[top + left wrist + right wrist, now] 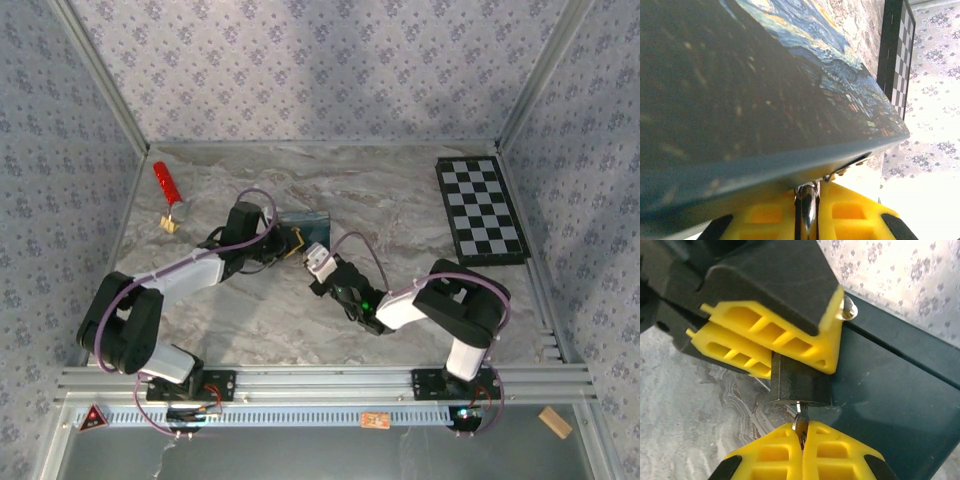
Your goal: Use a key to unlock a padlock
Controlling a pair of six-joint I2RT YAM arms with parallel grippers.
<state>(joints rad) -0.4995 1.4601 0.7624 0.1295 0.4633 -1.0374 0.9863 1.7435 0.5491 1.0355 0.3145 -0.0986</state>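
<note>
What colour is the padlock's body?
Black. The padlock shows best in the right wrist view, with the key against its lower edge.

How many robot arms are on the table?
2: the black-and-white left arm at near left, the black-and-white right arm at near right; both reach the blue painted tin.

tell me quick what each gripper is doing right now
Left gripper: jaws shut on the padlock.
Right gripper: jaws shut on the key, which meets the padlock's underside.
</note>
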